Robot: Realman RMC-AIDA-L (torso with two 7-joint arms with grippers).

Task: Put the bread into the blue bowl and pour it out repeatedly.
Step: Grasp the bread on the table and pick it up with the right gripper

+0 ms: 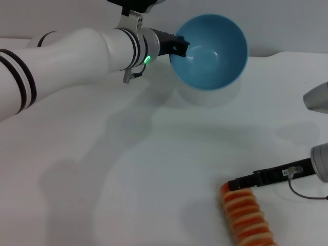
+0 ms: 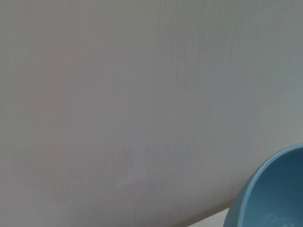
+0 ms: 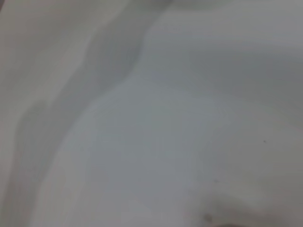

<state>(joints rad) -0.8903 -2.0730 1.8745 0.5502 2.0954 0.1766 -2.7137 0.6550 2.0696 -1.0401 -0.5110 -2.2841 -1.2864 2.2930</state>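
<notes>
So the left gripper (image 1: 180,46) is pinching the rim of the round, glossy light-blue bowl (image 1: 210,51), holding it up off the white surface (image 1: 154,169) and tipped so the opening faces forward. The bowl looks empty inside, which fits a pour. The left wrist view only catches a bit of blue rim. Over near the front right, the right gripper (image 1: 237,183) sits right at the far end of the ridged orange-and-cream striped toy bread loaf (image 1: 247,215), which lies flat on the surface, well apart from the bowl. Can't tell if it's spread or closed on anything. My guess is it's lining up to grab the bread for another round.
</notes>
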